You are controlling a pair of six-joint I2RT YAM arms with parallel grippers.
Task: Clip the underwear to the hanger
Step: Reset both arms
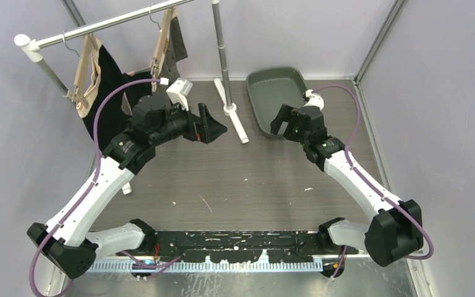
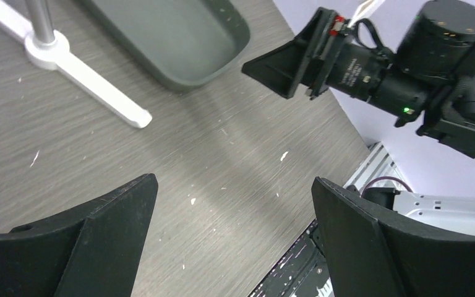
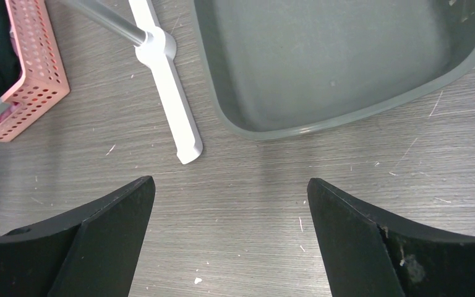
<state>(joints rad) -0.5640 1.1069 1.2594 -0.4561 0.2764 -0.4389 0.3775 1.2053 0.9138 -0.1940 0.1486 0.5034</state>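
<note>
Left gripper (image 2: 235, 238), closest to its own lens, hangs with its jaws spread wide over the wood-grain worktop (image 1: 253, 179), holding and touching nothing.

At the far-left corner, the black underwear (image 1: 108, 80) hangs from a beige clip hanger (image 1: 85, 71) on the rack's rail (image 1: 99, 26). Whether the clips grip the cloth firmly cannot be made out. A second hanger (image 1: 162, 43) farther along the rail carries a grey garment (image 1: 178, 46).

The risk appears to lie with the left arm (image 1: 99, 185). Its wrist and looping purple cable (image 1: 106, 102) sit close by the hanging black cloth. A careless swing could snag the fabric and drag it off the clips, or shake the rail enough to tip a hanger. The white rack foot (image 1: 234, 114) lies just beside the left gripper, so a low sweep toward the far edge could knock it and shift the whole stand.

Toward the far-right corner, the right gripper (image 3: 232, 238) is equally wide open and empty. It hovers just off the near rim of a grey tray (image 3: 266, 127) that holds nothing. At the left edge of the right wrist view sits a pink perforated basket (image 3: 37, 62), with dark cloth showing beside it.

With both claws free and the tray bare, the clipping looks done or nearly so.
</note>
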